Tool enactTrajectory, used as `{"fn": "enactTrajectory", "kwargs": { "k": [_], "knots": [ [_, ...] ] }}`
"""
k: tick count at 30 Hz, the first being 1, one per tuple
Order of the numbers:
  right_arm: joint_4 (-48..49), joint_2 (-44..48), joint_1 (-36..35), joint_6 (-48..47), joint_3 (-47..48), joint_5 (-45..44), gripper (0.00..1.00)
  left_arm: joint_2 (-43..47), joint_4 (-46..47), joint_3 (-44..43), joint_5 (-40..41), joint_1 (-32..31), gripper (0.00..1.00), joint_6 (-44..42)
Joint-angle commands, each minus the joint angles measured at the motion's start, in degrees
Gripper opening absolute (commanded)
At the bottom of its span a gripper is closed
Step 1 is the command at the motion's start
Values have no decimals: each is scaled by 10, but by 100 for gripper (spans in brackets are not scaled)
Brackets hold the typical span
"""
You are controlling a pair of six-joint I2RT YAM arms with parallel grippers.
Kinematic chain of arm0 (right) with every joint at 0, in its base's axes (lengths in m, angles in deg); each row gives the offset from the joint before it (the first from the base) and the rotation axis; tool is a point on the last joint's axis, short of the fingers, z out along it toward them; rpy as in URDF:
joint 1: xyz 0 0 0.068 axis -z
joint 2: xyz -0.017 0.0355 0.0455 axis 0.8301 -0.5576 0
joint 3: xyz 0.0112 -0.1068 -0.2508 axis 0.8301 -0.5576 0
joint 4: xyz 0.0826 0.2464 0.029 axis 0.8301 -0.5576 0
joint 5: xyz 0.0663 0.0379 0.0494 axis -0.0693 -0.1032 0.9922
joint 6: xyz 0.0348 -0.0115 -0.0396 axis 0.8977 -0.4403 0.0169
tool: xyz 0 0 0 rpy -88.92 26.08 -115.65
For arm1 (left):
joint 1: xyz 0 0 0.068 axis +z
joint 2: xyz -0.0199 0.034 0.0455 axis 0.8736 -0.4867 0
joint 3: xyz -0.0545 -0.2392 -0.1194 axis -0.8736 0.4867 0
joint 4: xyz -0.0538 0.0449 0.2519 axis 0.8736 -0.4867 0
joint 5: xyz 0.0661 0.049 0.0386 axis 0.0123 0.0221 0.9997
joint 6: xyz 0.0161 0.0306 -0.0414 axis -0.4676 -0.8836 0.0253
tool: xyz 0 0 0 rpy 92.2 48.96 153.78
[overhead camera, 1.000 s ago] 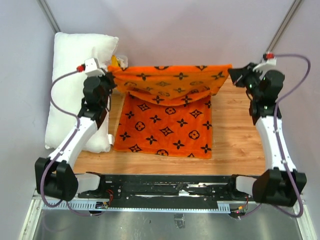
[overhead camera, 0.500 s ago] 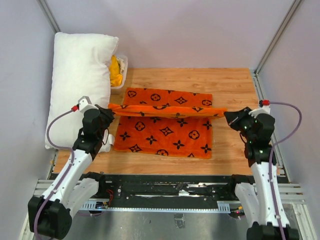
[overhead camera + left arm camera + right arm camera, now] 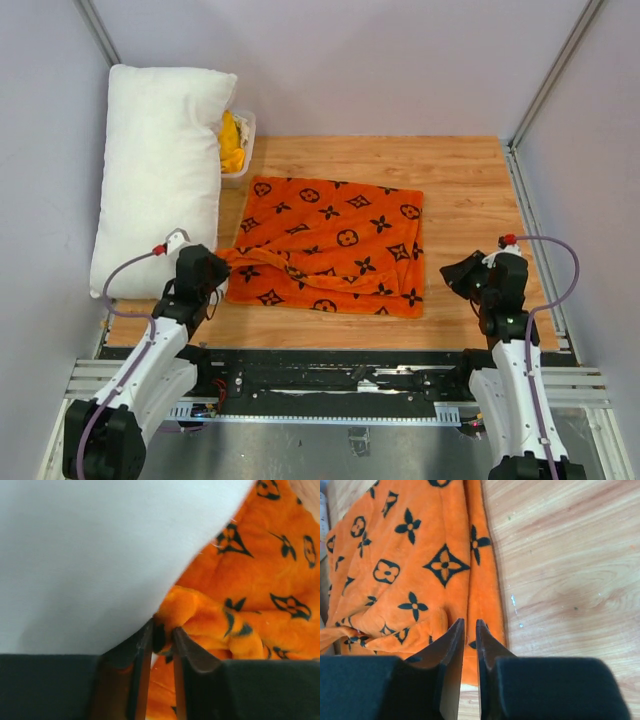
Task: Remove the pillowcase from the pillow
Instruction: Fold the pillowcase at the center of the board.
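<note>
Top external: the pillowcase [image 3: 335, 240] lies spread on the table [image 3: 465, 180], off the pillow [image 3: 160, 170], which rests bare along the left wall just beside it. I judge removal done, with letting go in hand. The case's long axis runs left to right, the pillow's near to far; which edge is the case's mouth I cannot tell. Left wrist: the left gripper [image 3: 162, 630] is closed to a slit, a rumpled orange fold at its tips; pinched or not, I cannot tell. Right wrist: the right gripper [image 3: 470, 624] is nearly shut on nothing, over the case's right hem. Next calls for opening and lifting clear without dragging cloth.
</note>
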Motion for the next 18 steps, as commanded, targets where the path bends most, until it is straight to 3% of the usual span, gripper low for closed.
{"fn": "enactTrajectory", "kwargs": {
  "k": [1, 4, 7, 11, 18],
  "knots": [
    [35, -2, -3, -46, 14, 38, 32, 35, 25, 9, -79, 4, 53, -58],
    [17, -50, -42, -77, 57, 1, 54, 54, 0, 0, -84, 4, 98, -72],
    [-1, -123, -135, -111, 99, -74, 60, 76, -13, -16, -62, 1, 99, -63],
    [10, -247, -275, -145, 146, -153, 61, 74, 6, -44, -38, -29, 99, -51],
    [45, -443, -316, -155, 197, -104, 47, -17, -4, -104, 67, -113, 99, -80]
  ]
}}
